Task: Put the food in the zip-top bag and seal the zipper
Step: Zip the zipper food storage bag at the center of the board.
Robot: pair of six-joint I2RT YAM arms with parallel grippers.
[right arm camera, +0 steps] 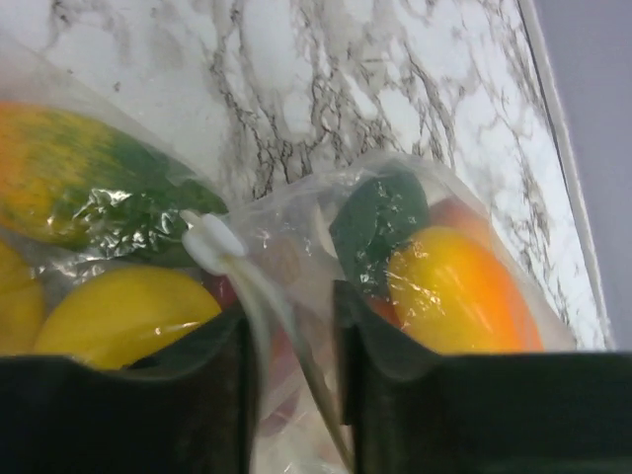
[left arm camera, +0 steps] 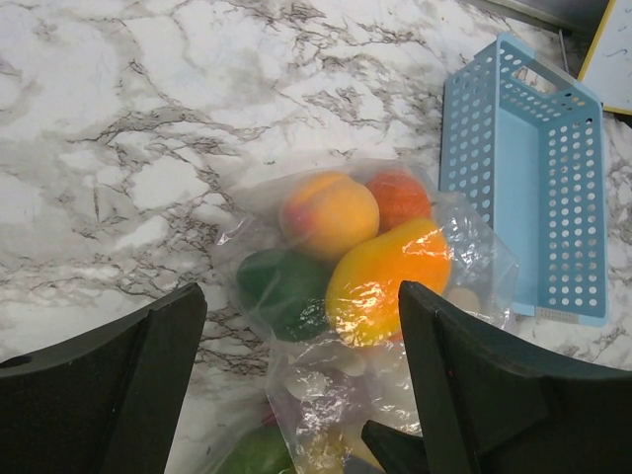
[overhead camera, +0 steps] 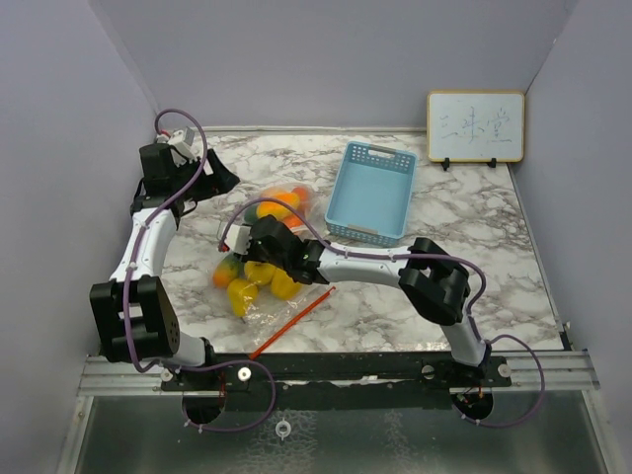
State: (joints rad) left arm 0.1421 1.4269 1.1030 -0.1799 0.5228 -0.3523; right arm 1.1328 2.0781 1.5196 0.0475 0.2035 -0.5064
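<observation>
The marbled bench (overhead camera: 474, 286) carries everything. The left arm (overhead camera: 148, 247) reaches out along the left side, and its jaws hang wide open above the far bag, touching nothing. The right arm (overhead camera: 365, 265) stretches across the middle, its jaws drawn close together on a fold of clear film. A light blue basket (overhead camera: 370, 193) sits just right of the bags, and a small whiteboard (overhead camera: 475, 126) stands against the back wall. The nearer zip-top bag (overhead camera: 265, 308) lies left of centre on the bench, with a thin orange-red strip (overhead camera: 291, 324) at its near edge. The food (overhead camera: 279, 204) is inside two bags: orange and green pieces in the far one, mostly yellow ones (overhead camera: 247, 291) in the nearer. A white clip (right arm camera: 212, 242) sits on the film just beyond the right jaws
</observation>
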